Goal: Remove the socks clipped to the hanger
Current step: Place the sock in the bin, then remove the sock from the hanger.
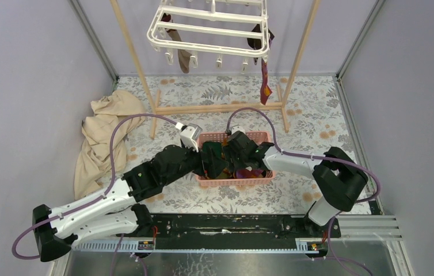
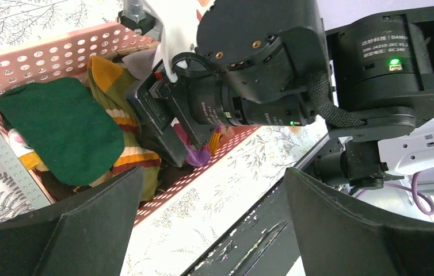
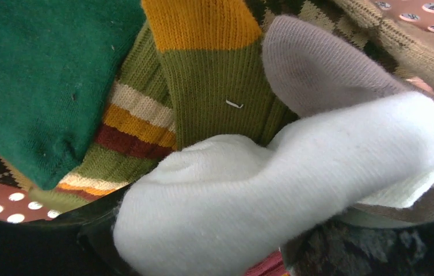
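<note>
- Left claw (image 2: 212, 172) hangs spread wide over the near side of the pink basket (image 1: 235, 182). There is nothing between its fingers (image 2: 88, 224) (both black pads flare out at 7 and 5 o'clock in its own camera).
- Right claw (image 1: 233, 162) points down into the basket from the 3 o'clock side. Its wrist view is filled with fabric, but its jaws are partly open.
- Pressed close to that lens I see a white sock (image 3: 284, 184), with a grey sock (image 3: 318, 75) behind it at 1 o'clock.
- A striped sock (image 3: 203, 86) (olive, mustard, cream and dark red bands) lies at 12 o'clock there, and a green sock (image 3: 36, 86) at 10 o'clock.
- From the left wrist, a purple sock (image 2: 200, 154) peeks out just beside the right claw's black body, inside the basket.
- I find the hanger (image 1: 203, 50) at 12 o'clock in the top view, between the poles of the wooden frame (image 1: 220, 107).
- At least two socks are clipped to it: a brown sock (image 1: 183, 56) near its left front corner, and a dark patterned sock (image 1: 265, 83) dangling long from the right front corner.
- A beige cloth (image 1: 102, 138) is heaped at 9 o'clock on the floral table (image 1: 312, 115), against the left wall.
</note>
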